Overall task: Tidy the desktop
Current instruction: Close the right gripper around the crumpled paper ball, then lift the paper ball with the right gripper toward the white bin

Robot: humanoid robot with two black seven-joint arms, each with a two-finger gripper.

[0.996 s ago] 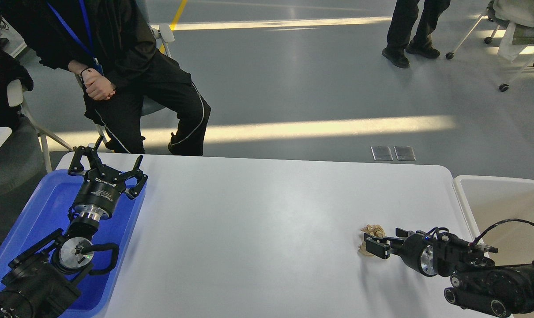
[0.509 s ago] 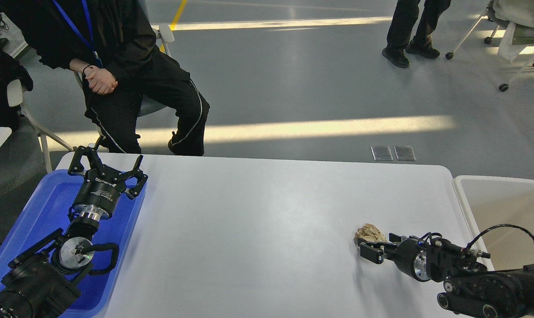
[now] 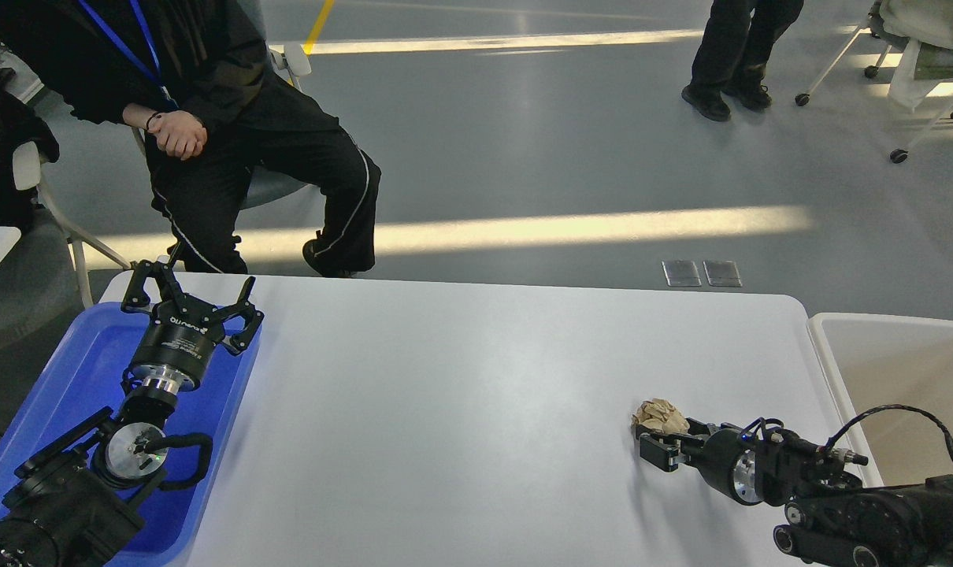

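White desktop (image 3: 461, 409) spanning mid-view between blue tray (image 3: 75, 370) and off-white bin (image 3: 894, 370). Left gripper (image 3: 189, 303) — fingers spread wide — above the tray. Right gripper (image 3: 656, 442) against a crumpled brown paper wad (image 3: 656, 413) — closure cannot be told.

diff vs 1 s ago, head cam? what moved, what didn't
The right end effector slid a little left and toward the near edge of the desktop, and the crumpled brown paper wad at its tip shifted slightly left with it. Whether the fingers have closed on the wad cannot be told. The left end effector stayed open over the blue tray; the off-white bin is unchanged.
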